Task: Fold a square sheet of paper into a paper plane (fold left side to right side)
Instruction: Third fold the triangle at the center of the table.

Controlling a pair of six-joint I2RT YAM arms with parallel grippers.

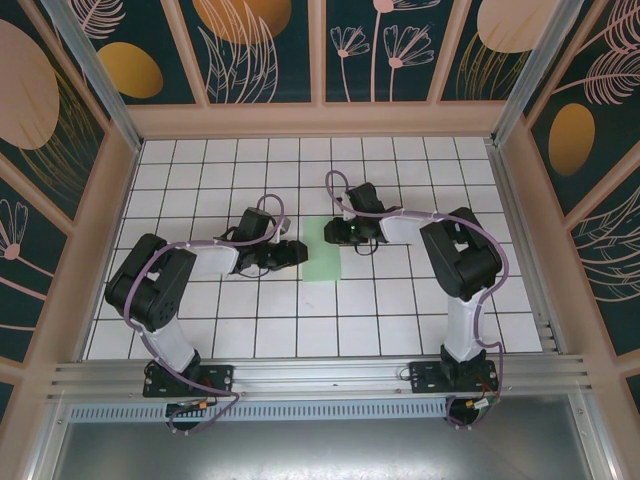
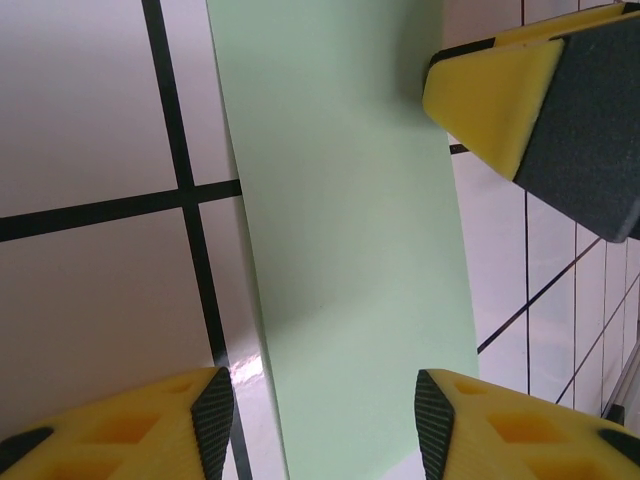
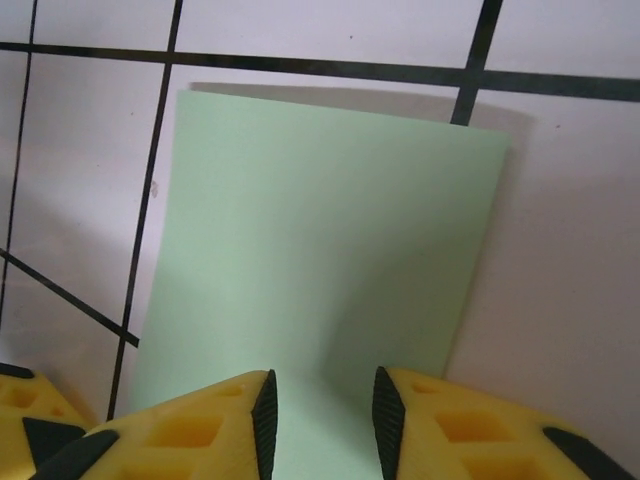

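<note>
The square sheet of paper (image 1: 322,258) lies near the middle of the tiled table (image 1: 200,330) as a narrow pale green rectangle, long side running near to far. Judging by that shape, it is already doubled over. In the right wrist view the paper (image 3: 320,240) throws a shadow past its far edge and its left edge bows, so it seems not quite flat. That is the main risk: an upper layer that is not fully creased could spring open or settle skewed if pressure comes off unevenly. The right gripper (image 3: 322,385) sits low over the paper's far end with its jaws only narrowly parted. Green shows through the gap and nothing is visibly pinched. The left gripper (image 2: 322,390) is just left of the paper in the top view. Its jaws are partly open, with one finger over bare tile and the other over the paper. Any sideways sweep could catch an edge with a pad and drag the thin sheet across the glossy tiles, spoiling the alignment. A yellow finger (image 2: 490,95), presumably the right gripper's, stands close by, so the two grippers could also bump each other.
</note>
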